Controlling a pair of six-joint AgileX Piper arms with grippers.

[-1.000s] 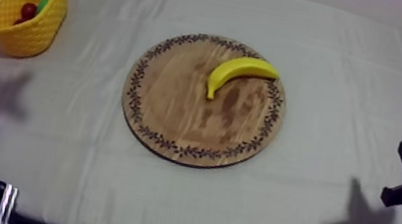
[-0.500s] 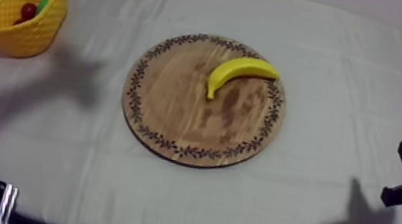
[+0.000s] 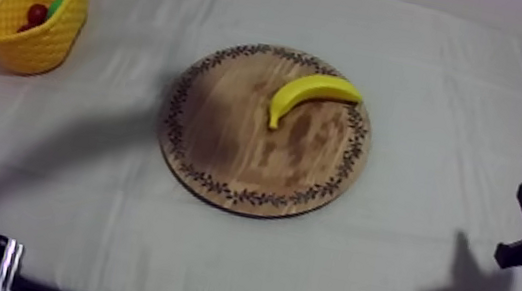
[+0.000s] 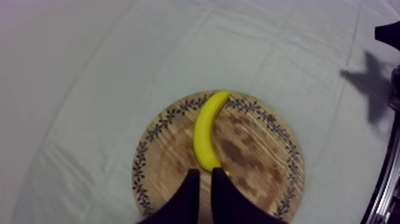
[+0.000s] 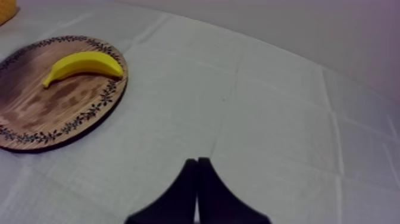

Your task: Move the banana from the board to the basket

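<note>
Here, left jaws hang closed and empty above the banana (image 4: 206,136) on the wooden board (image 4: 262,155); right jaws closed, empty.

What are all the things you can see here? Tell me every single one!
banana: one, yellow, lying on the wooden board near its far right rim
wooden board: one, brown with a dark patterned rim, middle of the table
basket: one, yellow, far left of the table
small red fruit: one, red, inside the basket
green thing: one, green, inside the basket beside the small red fruit; kind unclear
cloth: one, grey-white, covering the table
left gripper: one, black, shut, over the board by one end of the banana
right gripper: one, black, shut, over bare cloth beside the board
</note>
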